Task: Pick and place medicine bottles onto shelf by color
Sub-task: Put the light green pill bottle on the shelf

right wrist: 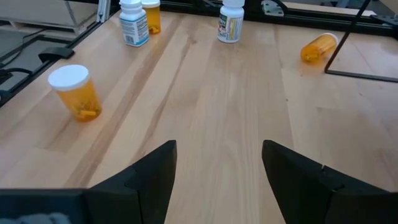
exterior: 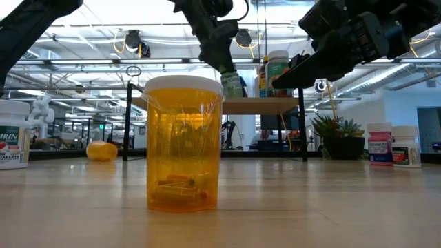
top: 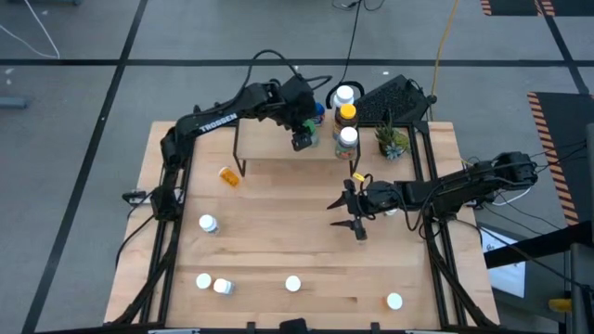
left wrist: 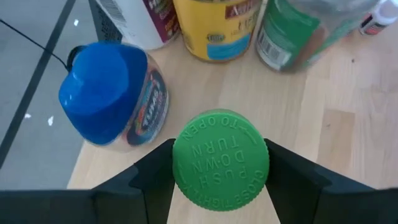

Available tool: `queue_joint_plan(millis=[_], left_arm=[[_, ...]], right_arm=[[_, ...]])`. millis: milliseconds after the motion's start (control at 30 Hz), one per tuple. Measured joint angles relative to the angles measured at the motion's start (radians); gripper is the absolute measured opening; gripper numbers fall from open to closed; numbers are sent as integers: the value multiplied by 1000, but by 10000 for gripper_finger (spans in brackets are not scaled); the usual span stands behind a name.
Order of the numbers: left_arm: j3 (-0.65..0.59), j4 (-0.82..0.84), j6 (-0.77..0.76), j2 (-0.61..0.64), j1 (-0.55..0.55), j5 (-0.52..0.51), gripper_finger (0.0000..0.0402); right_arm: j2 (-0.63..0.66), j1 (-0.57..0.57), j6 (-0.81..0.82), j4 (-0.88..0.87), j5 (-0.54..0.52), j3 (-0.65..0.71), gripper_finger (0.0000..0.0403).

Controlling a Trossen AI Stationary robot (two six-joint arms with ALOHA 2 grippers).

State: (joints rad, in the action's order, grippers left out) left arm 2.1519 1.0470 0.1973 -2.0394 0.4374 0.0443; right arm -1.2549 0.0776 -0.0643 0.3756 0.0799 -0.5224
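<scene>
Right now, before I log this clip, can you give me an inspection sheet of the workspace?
Surface: light wood table, bare in the middle.
Job's things: shelf at the back holds a blue bottle, a yellow bottle and white-capped ones; a green-capped bottle is being set there. Loose bottles stand near the front edge; an orange bottle lies on its side.
Clutter: small potted plant.
Grippers: left gripper over the shelf, jaws shut on the green-capped bottle; right gripper low over mid-table, jaws open, empty.
Cables: several trail across the floor behind the table.
Surroundings: open workshop room.
</scene>
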Motion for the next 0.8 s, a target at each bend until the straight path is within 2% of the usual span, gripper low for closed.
queue_joint_plan(millis=[200, 333, 567, 800], left_arm=[[-1, -33, 31, 9, -16, -3, 227], [-1, -36, 42, 8, -30, -4, 256], [-1, -53, 37, 8, -40, -78, 305], [-1, -40, -97, 20, -63, -142, 323]], right_arm=[[0, 0, 13, -1, 0, 0, 233], [0, 0, 15, -9, 0, 0, 233], [0, 0, 23, -10, 0, 0, 233], [0, 0, 24, -12, 0, 0, 233]])
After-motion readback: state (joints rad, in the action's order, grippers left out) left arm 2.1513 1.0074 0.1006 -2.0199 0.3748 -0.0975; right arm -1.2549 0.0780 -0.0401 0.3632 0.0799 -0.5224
